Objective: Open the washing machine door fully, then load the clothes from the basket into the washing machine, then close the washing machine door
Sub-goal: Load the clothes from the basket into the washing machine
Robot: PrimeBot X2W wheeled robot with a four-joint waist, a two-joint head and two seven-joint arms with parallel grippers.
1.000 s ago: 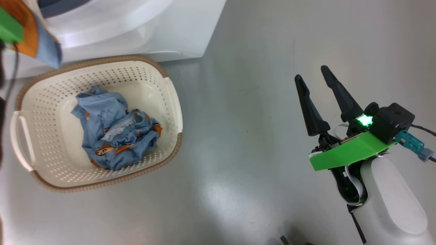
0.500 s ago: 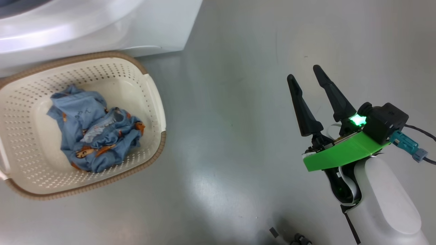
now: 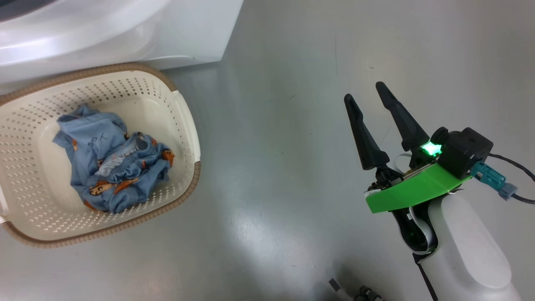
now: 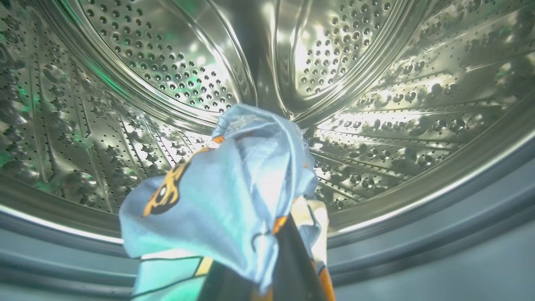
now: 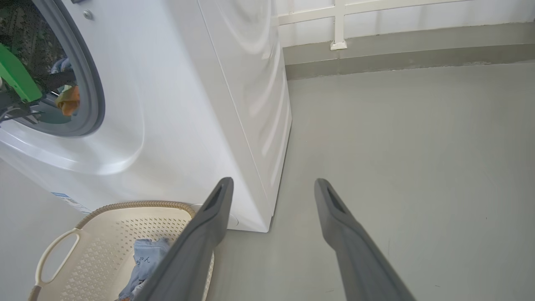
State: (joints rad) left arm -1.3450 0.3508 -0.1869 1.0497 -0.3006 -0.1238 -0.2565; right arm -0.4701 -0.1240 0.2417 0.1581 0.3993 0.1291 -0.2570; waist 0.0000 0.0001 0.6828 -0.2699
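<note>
Inside the washing machine's drum, the left gripper is clamped tight on a blue garment. More clothes lie bunched in the basket (just beside the machine). Over bare floor the right gripper gapes wide, empty. The head camera has swung since a second ago, so the basket sits further left.

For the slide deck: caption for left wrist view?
Left claw, shut on a blue printed garment, inside the washer's drum opening.

Smooth grey floor, glossy, w/ a soft pale glare patch near centre & few faint scuffs. Far side: grey skirting band along base of a white wall, w/ a white rail frame fixed on it
</note>
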